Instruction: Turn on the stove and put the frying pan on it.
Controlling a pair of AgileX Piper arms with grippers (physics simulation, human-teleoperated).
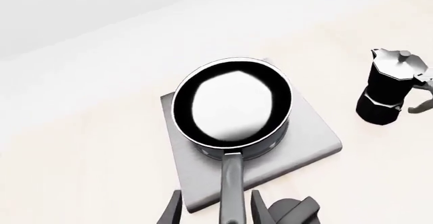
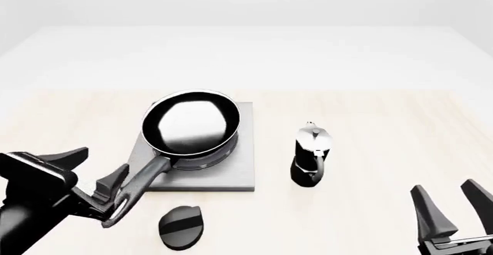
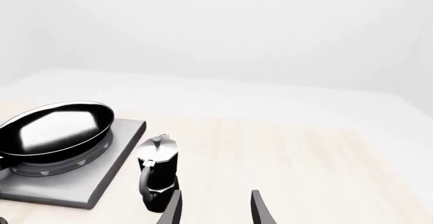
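Note:
The frying pan (image 2: pixel 193 123) sits on the burner of the stove (image 2: pixel 231 174), its long handle pointing toward the near left. My left gripper (image 2: pixel 119 197) is open, its fingers on either side of the handle's end with gaps showing in the left wrist view (image 1: pixel 216 196). That view also shows the pan (image 1: pixel 233 102) and the stove slab (image 1: pixel 311 138). My right gripper (image 2: pixel 444 187) is open and empty at the near right; in its wrist view (image 3: pixel 215 209) the pan (image 3: pixel 58 127) and stove (image 3: pixel 101 178) lie off to one side.
A black oval knob (image 2: pixel 181 226) lies on the table in front of the stove, close to my left gripper, and shows in the left wrist view (image 1: pixel 294 211). A black-and-silver moka pot (image 2: pixel 312 154) stands right of the stove, between it and my right gripper.

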